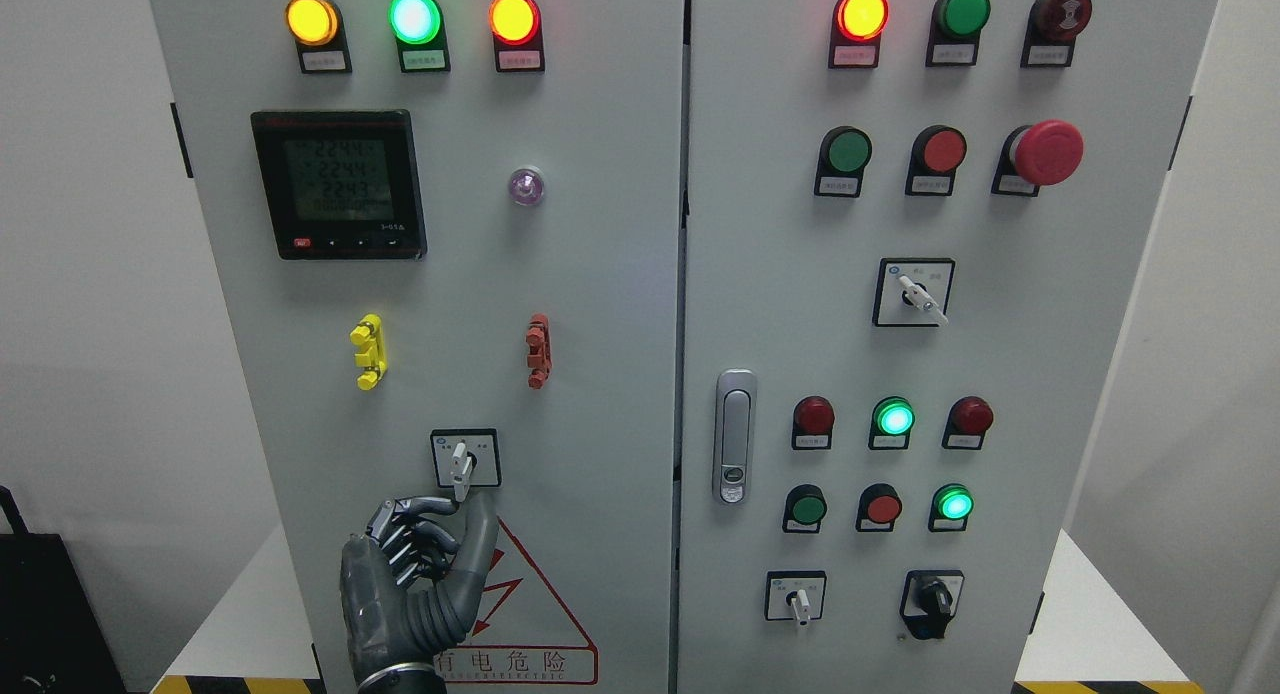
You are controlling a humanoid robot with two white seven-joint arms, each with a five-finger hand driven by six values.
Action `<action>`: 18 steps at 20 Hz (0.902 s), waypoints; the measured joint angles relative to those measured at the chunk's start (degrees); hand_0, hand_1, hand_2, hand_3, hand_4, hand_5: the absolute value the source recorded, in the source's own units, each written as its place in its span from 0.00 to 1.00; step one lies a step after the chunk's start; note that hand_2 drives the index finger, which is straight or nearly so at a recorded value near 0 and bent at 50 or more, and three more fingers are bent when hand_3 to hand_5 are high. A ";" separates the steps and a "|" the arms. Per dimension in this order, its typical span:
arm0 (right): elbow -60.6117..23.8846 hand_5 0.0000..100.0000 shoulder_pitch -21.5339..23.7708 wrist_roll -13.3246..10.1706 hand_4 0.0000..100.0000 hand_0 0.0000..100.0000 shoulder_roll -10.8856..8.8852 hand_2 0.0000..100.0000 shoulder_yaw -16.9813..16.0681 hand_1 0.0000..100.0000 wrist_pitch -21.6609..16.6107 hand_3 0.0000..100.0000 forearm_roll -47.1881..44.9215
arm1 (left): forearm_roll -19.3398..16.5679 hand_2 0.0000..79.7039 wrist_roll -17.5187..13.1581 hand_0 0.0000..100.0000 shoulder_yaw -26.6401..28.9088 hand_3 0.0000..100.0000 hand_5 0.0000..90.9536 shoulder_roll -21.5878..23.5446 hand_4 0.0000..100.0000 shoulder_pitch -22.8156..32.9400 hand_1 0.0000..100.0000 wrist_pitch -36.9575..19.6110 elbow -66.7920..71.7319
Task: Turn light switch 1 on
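Dark grey left hand (420,564) rises from the bottom edge, fingers curled with thumb and index fingertips nearly meeting, holding nothing, against a grey cabinet door (600,304). Directly above its fingertips sits the rotary switch (463,461), white handle pointing down, just beside the thumb tip. Behind the hand is a red warning triangle (535,614).

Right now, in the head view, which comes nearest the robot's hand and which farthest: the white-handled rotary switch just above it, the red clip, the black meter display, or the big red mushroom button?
From the left hand:
1. White-handled rotary switch, just above the fingertips.
2. Red clip, higher, slightly right.
3. Black meter display, upper left door.
4. Big red mushroom button, upper right door, farthest.
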 measured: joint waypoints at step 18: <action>0.00 0.00 0.00 0.17 0.00 0.05 0.00 0.00 0.00 0.00 0.00 0.00 0.00 | -0.03 0.71 0.16 0.19 0.14 0.89 0.94 -0.37 0.90 -1.96 0.70 2.45 0.03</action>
